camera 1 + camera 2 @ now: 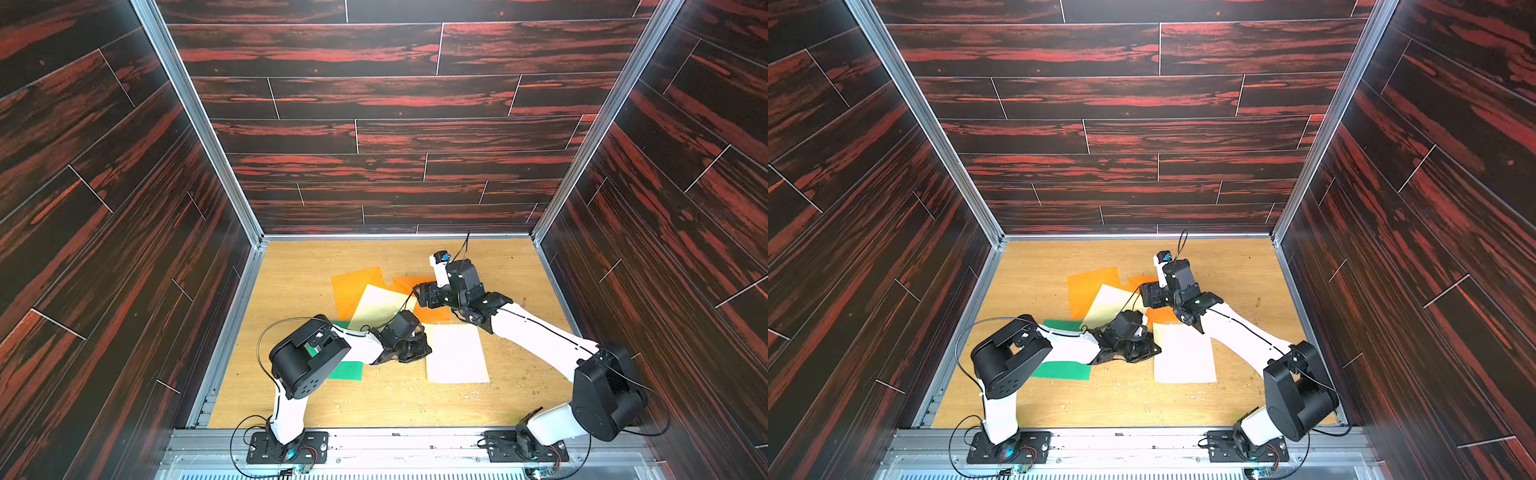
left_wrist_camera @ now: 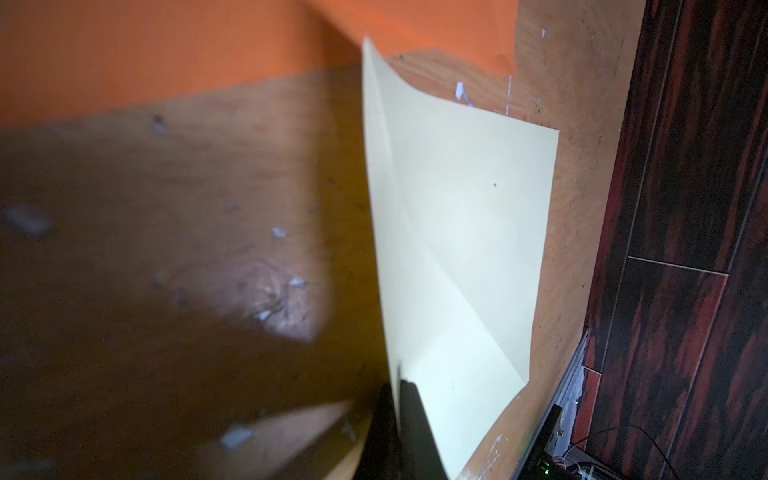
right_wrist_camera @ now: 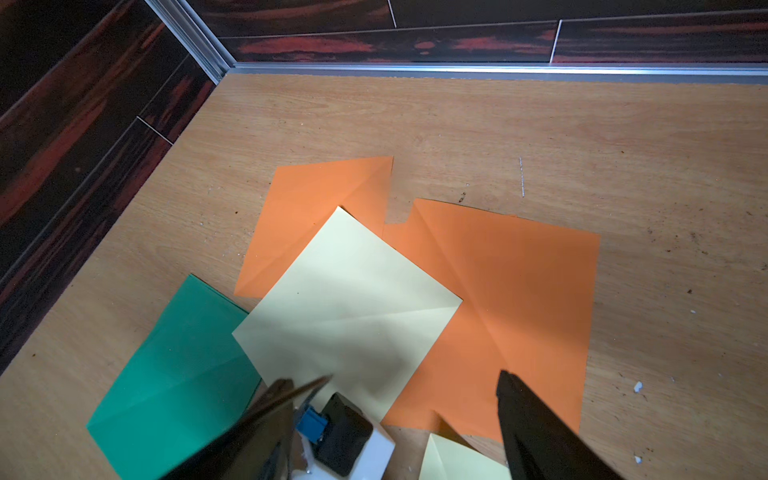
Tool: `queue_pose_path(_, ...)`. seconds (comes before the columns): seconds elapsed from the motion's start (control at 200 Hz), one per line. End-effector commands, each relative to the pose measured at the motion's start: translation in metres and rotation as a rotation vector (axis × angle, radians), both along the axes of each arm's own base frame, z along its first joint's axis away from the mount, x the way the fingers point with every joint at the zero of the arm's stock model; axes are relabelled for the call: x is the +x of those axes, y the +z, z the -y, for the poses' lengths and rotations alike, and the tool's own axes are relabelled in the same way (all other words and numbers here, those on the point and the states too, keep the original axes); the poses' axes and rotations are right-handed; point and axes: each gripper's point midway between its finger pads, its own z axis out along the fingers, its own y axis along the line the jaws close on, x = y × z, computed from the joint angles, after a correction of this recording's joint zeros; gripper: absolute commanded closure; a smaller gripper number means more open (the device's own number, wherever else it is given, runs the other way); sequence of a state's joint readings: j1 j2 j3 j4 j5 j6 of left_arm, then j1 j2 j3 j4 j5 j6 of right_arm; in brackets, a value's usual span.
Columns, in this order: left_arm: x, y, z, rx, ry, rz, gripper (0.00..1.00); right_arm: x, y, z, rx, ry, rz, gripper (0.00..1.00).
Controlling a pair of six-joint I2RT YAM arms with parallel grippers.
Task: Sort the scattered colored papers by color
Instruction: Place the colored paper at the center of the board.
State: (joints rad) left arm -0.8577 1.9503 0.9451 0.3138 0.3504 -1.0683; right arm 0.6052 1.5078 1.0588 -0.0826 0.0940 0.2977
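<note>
While a flat green paper sheet (image 1: 347, 371) lies at the left of the light wooden tabletop (image 1: 299, 266), partly under the left arm (image 1: 291, 365), a creased orange paper sheet (image 1: 353, 286) sits further back. A pale cream paper sheet (image 1: 382, 305) overlaps it and also overlaps a second orange paper sheet (image 3: 519, 291) to the right. The left gripper (image 1: 420, 352) is pinched together on the left edge of a whitish rectangular paper sheet (image 1: 457, 353). That edge stands raised while the rest lies on the wood, nearer the front. The right gripper (image 3: 397, 378), fingers spread, hovers over the second orange paper sheet, holding nothing.
</note>
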Motion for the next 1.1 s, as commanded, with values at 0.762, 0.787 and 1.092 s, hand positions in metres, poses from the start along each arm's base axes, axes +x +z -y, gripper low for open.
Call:
queue_pose_path(0.762, 0.007, -0.007, 0.072, -0.086, -0.057, -0.005, 1.00, 0.001, 0.023, -0.006, 0.053, 0.000, 0.044, 0.18)
queue_pose_path(0.787, 0.009, -0.006, 0.074, -0.100, -0.051, -0.002, 1.00, 0.001, 0.028, -0.004, 0.057, -0.009, 0.060, 0.18)
queue_pose_path(1.092, 0.011, -0.005, 0.082, -0.144, -0.043, 0.009, 1.00, 0.014, 0.121, 0.027, 0.115, -0.173, 0.302, 0.13)
